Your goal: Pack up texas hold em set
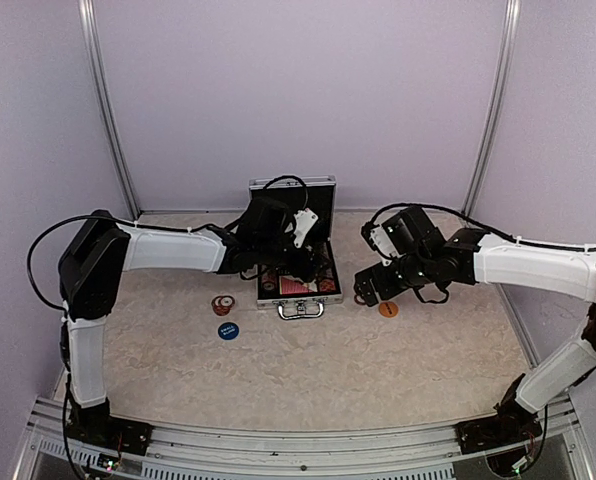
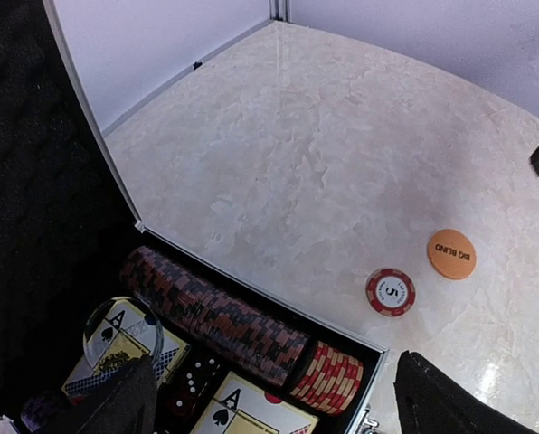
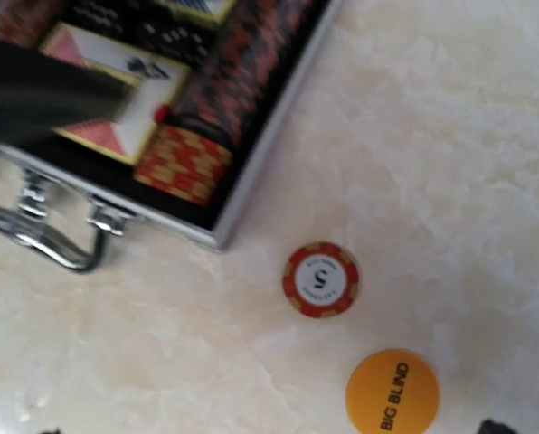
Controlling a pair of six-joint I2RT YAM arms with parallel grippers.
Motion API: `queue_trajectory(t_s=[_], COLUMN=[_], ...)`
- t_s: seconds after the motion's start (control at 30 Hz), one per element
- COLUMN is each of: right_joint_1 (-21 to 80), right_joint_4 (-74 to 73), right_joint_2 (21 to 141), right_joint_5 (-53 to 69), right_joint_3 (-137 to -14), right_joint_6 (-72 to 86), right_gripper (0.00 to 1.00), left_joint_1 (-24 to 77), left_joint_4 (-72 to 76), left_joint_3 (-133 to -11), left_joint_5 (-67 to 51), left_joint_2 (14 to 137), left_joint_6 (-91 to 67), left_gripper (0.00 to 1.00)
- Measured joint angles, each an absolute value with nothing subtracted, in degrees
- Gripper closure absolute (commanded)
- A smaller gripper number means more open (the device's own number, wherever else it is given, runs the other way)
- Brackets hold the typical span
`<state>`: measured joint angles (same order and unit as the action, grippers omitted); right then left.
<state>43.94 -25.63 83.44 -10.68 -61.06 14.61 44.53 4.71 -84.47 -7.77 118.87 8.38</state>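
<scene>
**Bench** (image 1: 308, 380): beige, marbled top, glossy in patches.

**Walls** (image 1: 298, 90): pale lilac, on three sides. Metal posts (image 1: 106, 110) stand at the back corners.

**Case** (image 1: 300, 298): silver-edged, set mid-bench toward the back wall.
- It is open, with the black-lined lid (image 2: 34, 181) upright.
- The metal handle (image 3: 43, 237) faces the arms.

**Contents of the tray:**
- Chip row (image 2: 220, 315): lies on edge along the right side. It is dark red and black, with orange-red chips at the handle end.
- Card decks (image 2: 251, 411): two, each showing an ace of spades.
- Dice (image 2: 195, 375): black with white pips, lying between the decks.
- Clear round disc (image 2: 123, 327): rests on the deck farther from the handle.

**On the bench, right of the case:**
- Loose chip (image 3: 321, 279): red and white, marked 5, lying flat near the front corner.
- BIG BLIND button (image 3: 392, 391): orange, near the loose chip but not touching it.

**On the bench, left of the case:**
- Reddish chips (image 1: 223, 304): one or a small stack, cannot tell which.
- Blue button (image 1: 228, 331): just beside the reddish chips, toward the arms.

**Left claw** (image 2: 274, 411): hangs over the open tray, fingers (image 2: 116, 402) spread wide apart, nothing between them.

**Right claw** (image 1: 366, 290): hangs over the bench right of the case, above the loose chip and the BIG BLIND button. Its fingers barely show at the edge of the wrist view, spread wide, gripping nothing.
</scene>
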Motion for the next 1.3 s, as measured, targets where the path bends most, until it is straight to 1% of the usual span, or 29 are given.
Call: queue_trajectory(t_s=[0.2, 0.43, 0.67, 0.93, 1.17, 1.3], right_joint_1=[40.71, 38.79, 38.11, 37.15, 37.10, 36.95], right_joint_4=[-23.88, -21.34, -18.96, -16.91, -15.53, -14.90], right_joint_2=[89.65, 95.46, 99.83, 104.31, 108.33, 110.45], right_joint_5=[-8.60, -7.35, -6.61, -5.30, -4.67, -4.71], right_joint_3=[-61.34, -62.39, -63.22, -64.31, -66.83, -67.13], right_joint_6=[14.61, 14.41, 13.78, 13.04, 12.49, 12.23], right_gripper=[0.00, 0.01, 0.08, 0.14, 0.19, 0.25], left_joint_1=[45.28, 46.92, 47.44, 47.22, 47.22, 47.22], left_joint_4=[6.15, 5.63, 4.34, 5.08, 6.37, 7.25], left_joint_3=[-82.50, -82.70, -83.64, -83.53, -78.94, -74.37], left_joint_5=[-7.90, -6.94, -5.50, -4.19, -2.15, 0.38], left_joint_2=[116.25, 119.77, 124.40, 125.03, 122.80, 118.85], left_joint_6=[6.22, 5.78, 5.34, 3.11, -2.52, -6.20], left_gripper=[0.09, 0.09, 0.09, 0.10, 0.09, 0.09])
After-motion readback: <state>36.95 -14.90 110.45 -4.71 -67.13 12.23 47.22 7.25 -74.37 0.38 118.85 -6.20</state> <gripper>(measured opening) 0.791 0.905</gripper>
